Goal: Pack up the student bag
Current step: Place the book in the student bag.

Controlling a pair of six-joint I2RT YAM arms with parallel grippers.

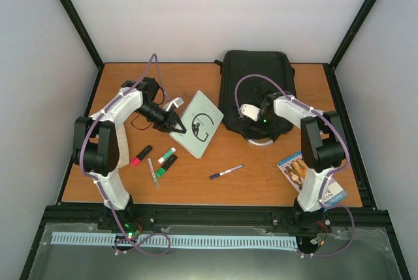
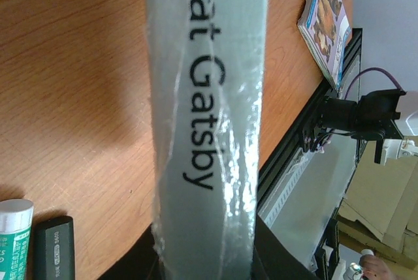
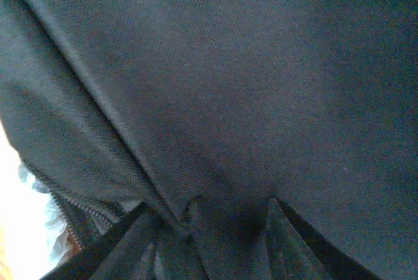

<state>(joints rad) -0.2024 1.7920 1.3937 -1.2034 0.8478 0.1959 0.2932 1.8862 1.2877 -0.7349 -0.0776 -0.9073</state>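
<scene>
The bag [image 1: 256, 84] lies flat at the far side of the bench [image 1: 261, 182], right of centre, its near edge under my right arm. My left tool [image 1: 175, 123] is clamped on the book [image 1: 201, 131] by one end, and in the wrist view the spine faces the camera, with what I take for its shadow on the wood, so I judge it to be off the bench. My right tool [image 3: 209, 244] is down on the black cloth, a finger [image 3: 287, 241] on each side of a raised fold. Black on black, I cannot tell whether it has that fold clamped or merely straddles it. The zip [image 3: 72, 211] runs just to one side of the fold, so I take this step to be opening the mouth. To do it well I should catch only the top layer, close to the zip, then lift up and slightly away so the opening gapes instead of the whole bag dragging along. If both layers come up, I should let go and take a shallower bite. The book should wait until the gap shows, then go in narrow edge first, low and level, clear of the markers [image 1: 166, 159] and pen [image 1: 226, 171]. The magazine [image 1: 307, 172] by my right base can follow.
</scene>
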